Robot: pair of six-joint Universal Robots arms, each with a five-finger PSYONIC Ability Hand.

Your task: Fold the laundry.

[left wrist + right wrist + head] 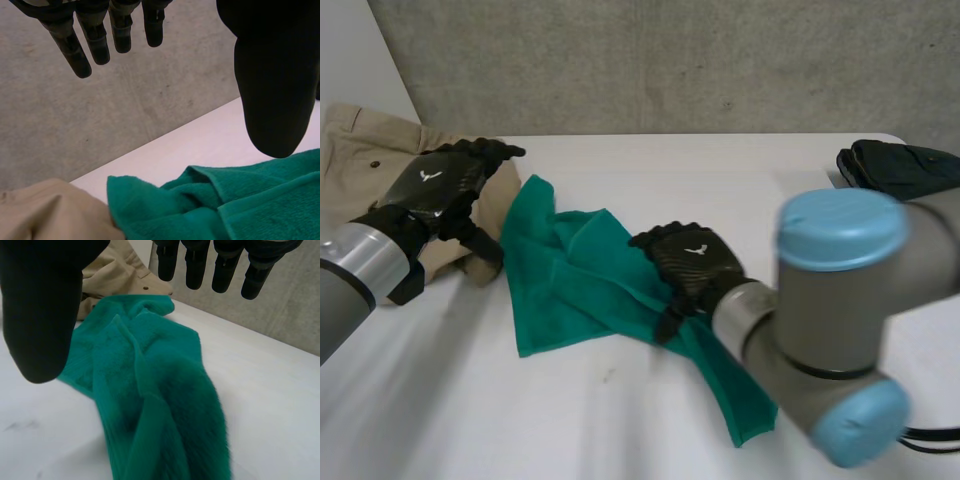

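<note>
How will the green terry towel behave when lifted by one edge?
The green terry towel likely droops and sags, since it lies in soft ridged folds. Its fuzzy pile probably resists slipping.

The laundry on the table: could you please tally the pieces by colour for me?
Green towel: 1
Beige garment: 1
Dark garment: 1
Total: 3
</note>
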